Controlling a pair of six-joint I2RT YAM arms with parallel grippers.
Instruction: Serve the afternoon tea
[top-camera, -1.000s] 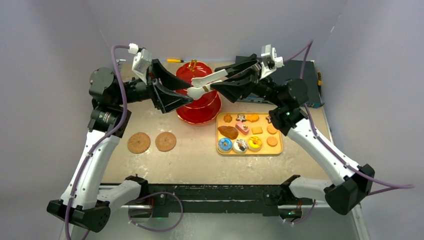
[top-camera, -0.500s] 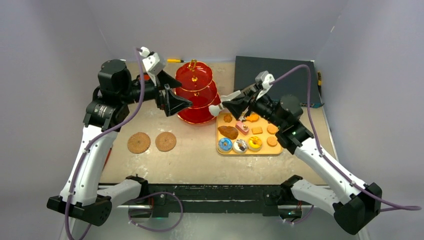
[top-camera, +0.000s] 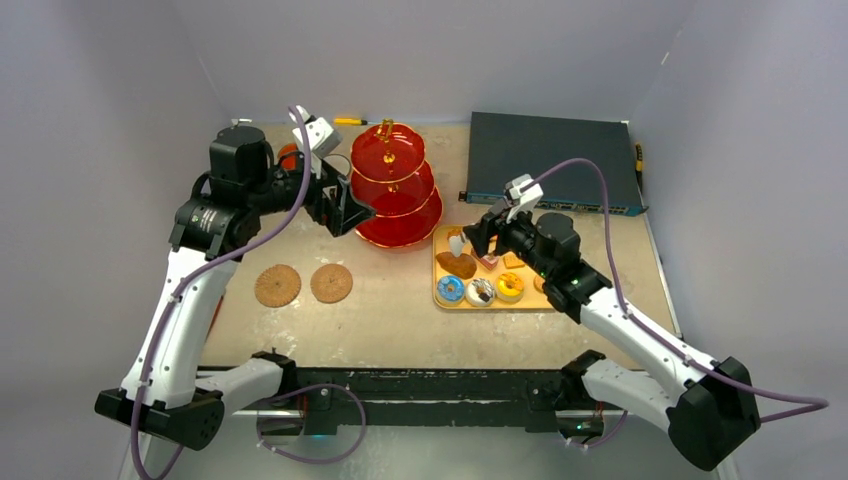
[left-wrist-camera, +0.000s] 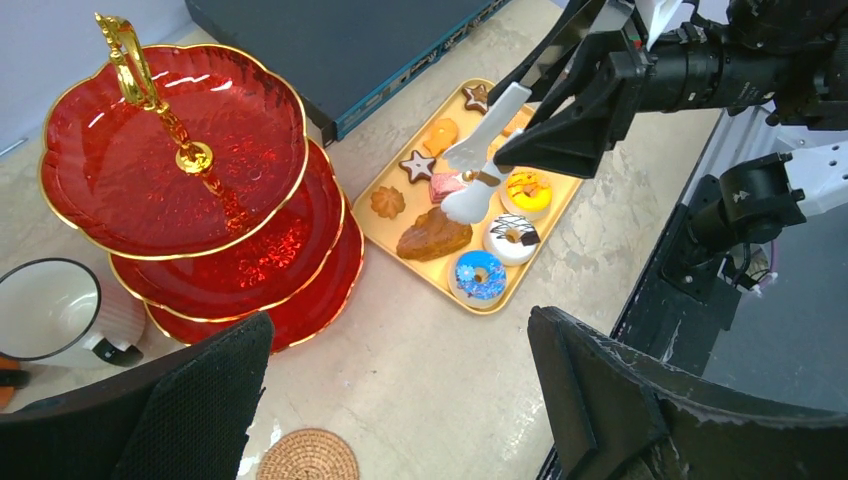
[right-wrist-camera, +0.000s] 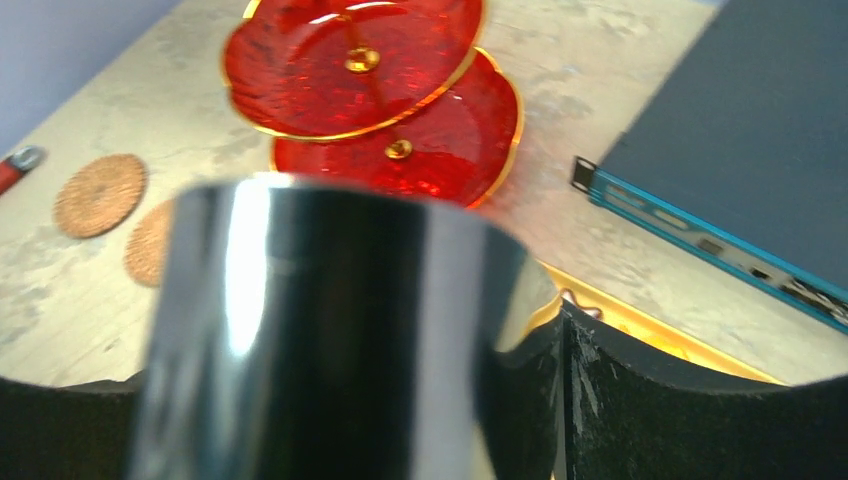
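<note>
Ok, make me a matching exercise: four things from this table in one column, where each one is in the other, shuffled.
1 red three-tier stand with gold handle
2 blue-iced doughnut
3 metal serving tongs
4 round woven coasters

A held in the right gripper
B on the flat yellow tray
C lying flat left of the tray
D standing upright, top tier empty

Pairs: 1-D, 2-B, 3-A, 4-C

No legible text, seemingly.
</note>
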